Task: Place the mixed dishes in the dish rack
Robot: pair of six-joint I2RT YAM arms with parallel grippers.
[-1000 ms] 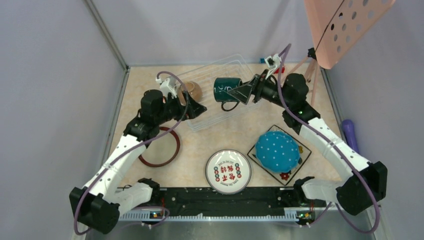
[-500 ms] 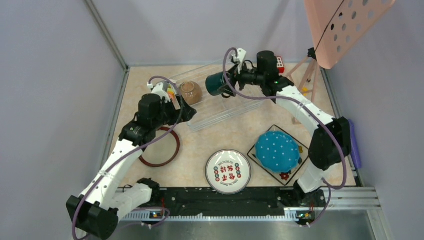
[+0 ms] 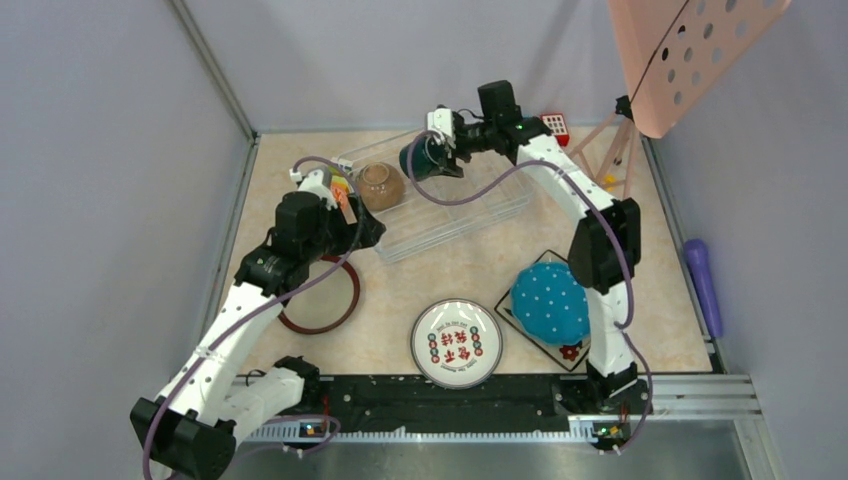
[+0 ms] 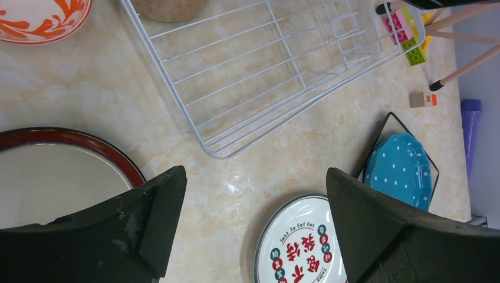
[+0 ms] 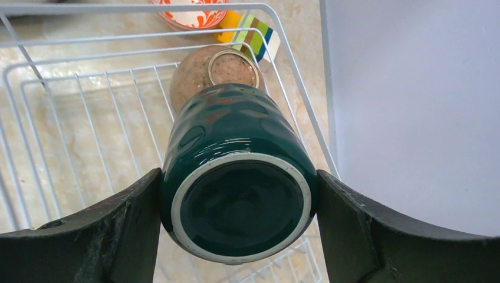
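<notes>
My right gripper (image 3: 428,160) (image 5: 239,194) is shut on the dark green mug (image 3: 418,160) (image 5: 236,177). It holds the mug on its side over the far left part of the wire dish rack (image 3: 470,215) (image 5: 76,118). The brown bowl (image 3: 380,185) (image 5: 194,73) lies upside down in the rack just beyond the mug. My left gripper (image 3: 368,228) (image 4: 253,200) is open and empty above the table near the rack's front corner. On the table lie the red-rimmed plate (image 3: 345,300), the white plate (image 3: 456,343) and the blue dotted plate (image 3: 555,300) on the black square plate (image 3: 575,350). The orange patterned bowl (image 4: 41,17) sits left of the rack.
Toy blocks (image 4: 407,35) and a red keypad toy (image 3: 555,125) lie behind the rack's right end. Beside them is a wooden stand carrying a pink perforated board (image 3: 690,50). A purple object (image 3: 700,280) lies against the right wall. A striped block (image 5: 256,36) sits by the rack's corner.
My right arm has swung left along the rack with the mug, ending near the brown bowl. My left gripper has drawn back a little from the rack.
</notes>
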